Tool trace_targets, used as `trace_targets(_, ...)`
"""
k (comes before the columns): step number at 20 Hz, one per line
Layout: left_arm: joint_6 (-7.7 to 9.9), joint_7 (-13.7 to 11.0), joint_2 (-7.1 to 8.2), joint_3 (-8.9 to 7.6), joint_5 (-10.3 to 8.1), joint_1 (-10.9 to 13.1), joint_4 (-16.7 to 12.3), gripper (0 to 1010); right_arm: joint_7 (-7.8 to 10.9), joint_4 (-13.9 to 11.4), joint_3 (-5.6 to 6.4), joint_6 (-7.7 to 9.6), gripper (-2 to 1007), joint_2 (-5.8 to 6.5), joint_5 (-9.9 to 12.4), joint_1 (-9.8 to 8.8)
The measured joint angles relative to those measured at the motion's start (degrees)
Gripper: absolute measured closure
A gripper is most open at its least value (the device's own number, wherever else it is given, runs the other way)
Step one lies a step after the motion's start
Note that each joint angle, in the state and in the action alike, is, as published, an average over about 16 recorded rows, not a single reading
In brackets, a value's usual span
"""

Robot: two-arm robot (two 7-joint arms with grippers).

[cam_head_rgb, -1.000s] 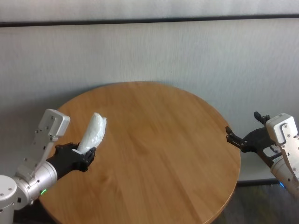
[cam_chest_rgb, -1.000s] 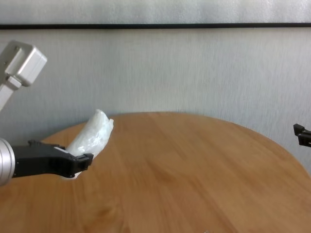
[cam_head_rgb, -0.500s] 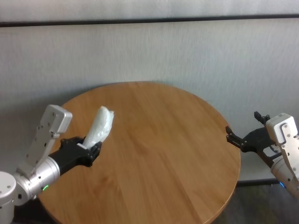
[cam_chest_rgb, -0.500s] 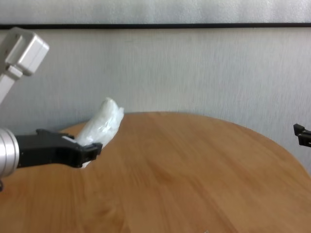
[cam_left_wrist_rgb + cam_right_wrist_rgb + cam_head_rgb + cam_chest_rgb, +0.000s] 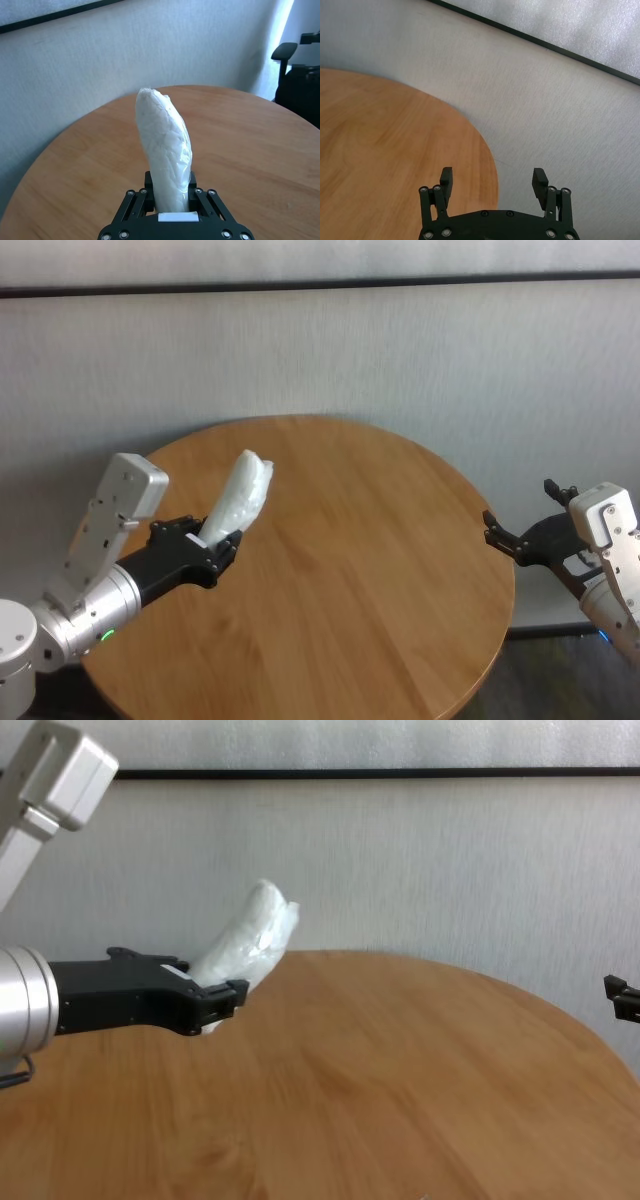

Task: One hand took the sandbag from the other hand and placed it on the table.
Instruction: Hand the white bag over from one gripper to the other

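Note:
The sandbag is a white crinkly pouch standing tilted above the left part of the round wooden table. My left gripper, the broad black one with a green light, is shut on its lower end. The left wrist view shows the sandbag rising from between the fingers, and the chest view shows the sandbag held off the table top. My right gripper, slim with a blue light, hovers open just past the table's right edge. In the right wrist view nothing lies between the right gripper's fingers.
A pale wall with a dark horizontal strip runs behind the table. A black office chair stands beyond the table's far side in the left wrist view.
My left gripper has carried the sandbag upward and to the right, toward the table's middle. The right gripper has stayed still and open.

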Motion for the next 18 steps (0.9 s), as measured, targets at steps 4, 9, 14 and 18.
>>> trace_targets(4, -1.03, -0.47, 0.66, 0.72, -0.12, 0.02, -0.98, 636, 0.0, 0.0, 0.0, 0.0, 4, 0.0, 0.0, 0.0)
trace_targets(9, -2.25, -1.26, 1.52, 1.49, -0.28, 0.07, -2.23, 636, 0.0, 0.0, 0.0, 0.0, 4, 0.0, 0.0, 0.0)
trace_targets(14, -3.52, -2.44, 2.5, 2.35, -0.62, 0.06, -3.72, 636, 0.0, 0.0, 0.0, 0.0, 4, 0.0, 0.0, 0.0)
trace_targets(18, -4.74, -3.59, 3.44, 3.24, -0.86, -0.01, -5.04, 636, 0.0, 0.0, 0.0, 0.0, 4, 0.0, 0.0, 0.0)
